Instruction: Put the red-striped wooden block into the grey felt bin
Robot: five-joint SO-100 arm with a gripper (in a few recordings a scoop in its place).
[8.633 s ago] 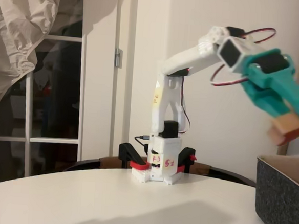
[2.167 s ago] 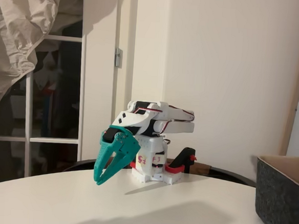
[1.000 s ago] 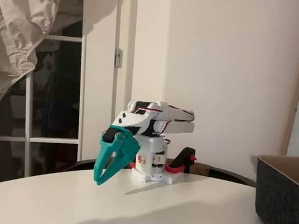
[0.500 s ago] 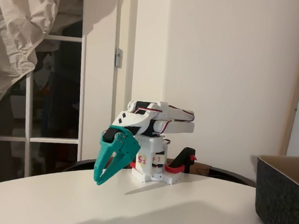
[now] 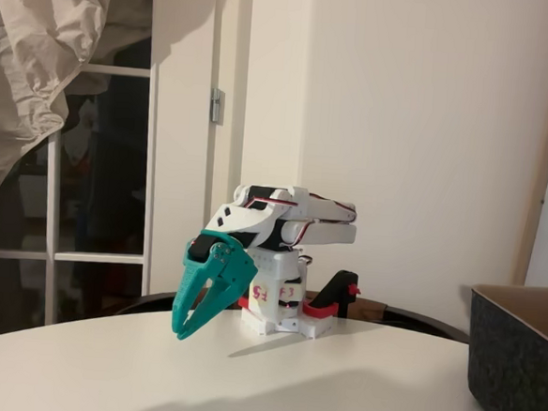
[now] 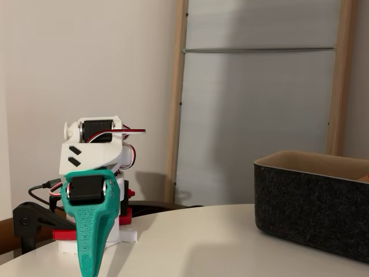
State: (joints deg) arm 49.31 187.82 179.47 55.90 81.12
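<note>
While folded low, pincer (image 5: 183, 329): closed and empty, tips a hand's width above tabletop (image 5: 243, 382).
Grey felt bin (image 6: 311, 210): at 3 o'clock, well apart.
Between them: bare tabletop.

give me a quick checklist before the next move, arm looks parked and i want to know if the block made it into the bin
1. End effector empty: ok, the teal fingers hold nothing.
2. End effector shut: ok, the tips meet a hand's width above the table.
3. Arm folded back at its base: ok, in both fixed views.
4. Bin upright on the table, apart from the arm: ok.
5. Block inside the bin: cannot tell, the walls hide most of the inside; a small reddish bit shows past the rim at the picture's right edge.
6. Block not lying loose on the table: ok for the part in view.
</note>
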